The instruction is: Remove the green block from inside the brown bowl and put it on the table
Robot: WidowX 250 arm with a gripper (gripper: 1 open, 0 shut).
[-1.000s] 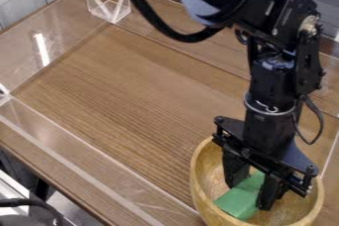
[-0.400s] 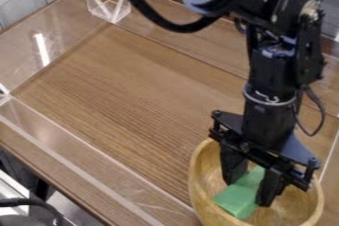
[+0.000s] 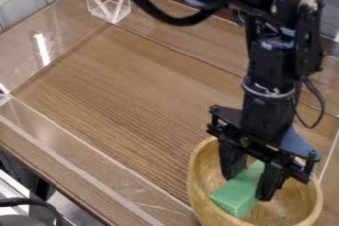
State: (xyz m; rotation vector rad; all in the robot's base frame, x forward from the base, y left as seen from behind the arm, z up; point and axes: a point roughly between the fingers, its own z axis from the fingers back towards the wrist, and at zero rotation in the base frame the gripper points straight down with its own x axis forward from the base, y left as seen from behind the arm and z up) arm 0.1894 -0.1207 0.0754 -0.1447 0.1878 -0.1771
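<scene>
The brown bowl (image 3: 201, 173) sits at the near right corner of the table (image 3: 119, 81). The black arm comes down from the top right, and its gripper (image 3: 252, 186) points steeply down into the bowl. Its two dark fingers (image 3: 227, 169) stand on either side of the green block (image 3: 237, 197) and are shut on it. The block is tilted, its lower end near the bowl's floor and its upper end hidden between the fingers. The far part of the bowl is hidden behind the gripper.
Clear acrylic walls (image 3: 40, 47) border the table on the left and along the near edge. A small clear acrylic stand (image 3: 106, 10) sits at the far left corner. Bare wood-grain tabletop stretches left of the bowl.
</scene>
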